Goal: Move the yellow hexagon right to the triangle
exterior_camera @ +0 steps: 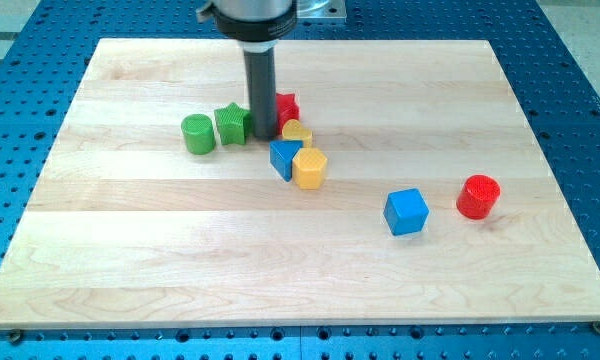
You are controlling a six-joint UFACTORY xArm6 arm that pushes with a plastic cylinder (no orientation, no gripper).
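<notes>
The yellow hexagon [309, 168] stands near the board's middle, touching the right side of the blue triangle [284, 158]. My tip [264, 135] is just above and left of the triangle, between the green star [232, 124] on its left and a red block [286, 106] on its right. A second yellow block [297, 133], shape unclear, sits just right of the tip, above the hexagon. The rod hides part of the red block.
A green cylinder [198, 134] stands left of the green star. A blue cube [407, 211] and a red cylinder [478, 196] stand at the view's right. The wooden board [130, 260] lies on a blue perforated table.
</notes>
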